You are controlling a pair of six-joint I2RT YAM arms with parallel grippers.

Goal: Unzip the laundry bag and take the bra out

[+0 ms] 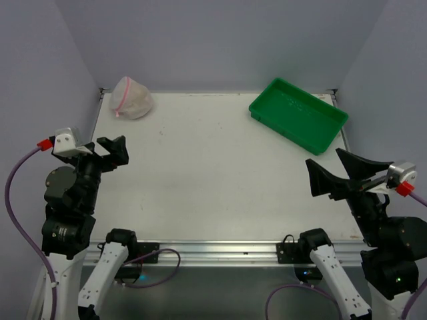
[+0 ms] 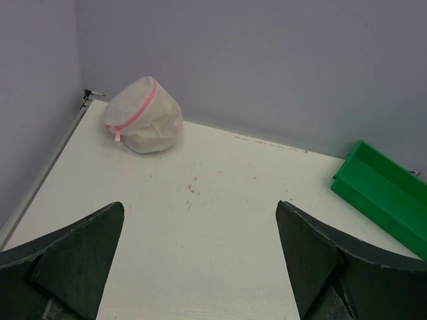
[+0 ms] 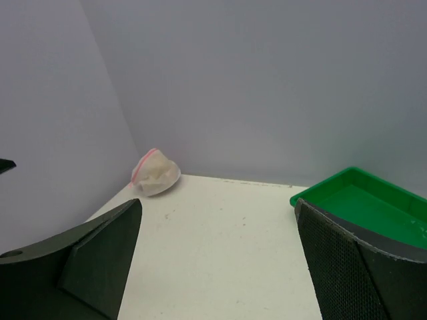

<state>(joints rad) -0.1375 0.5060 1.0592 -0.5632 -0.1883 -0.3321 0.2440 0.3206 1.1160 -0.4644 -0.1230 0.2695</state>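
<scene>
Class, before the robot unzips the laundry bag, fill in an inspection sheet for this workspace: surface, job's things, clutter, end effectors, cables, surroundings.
Surface: white table, a few small specks, otherwise bare between the arms.
Job's things: laundry bag, white mesh with pink zip trim, in the far-left corner, untouched; its contents cannot be made out.
Clutter: green tray at the far right, nothing seen inside.
End effectors: left end effector open, holding nothing; right end effector open, holding nothing; both near the front edge.
Cables: purple cables loop beside the arm bases, off the work area.
Surroundings: plain pale walls on three sides.
</scene>
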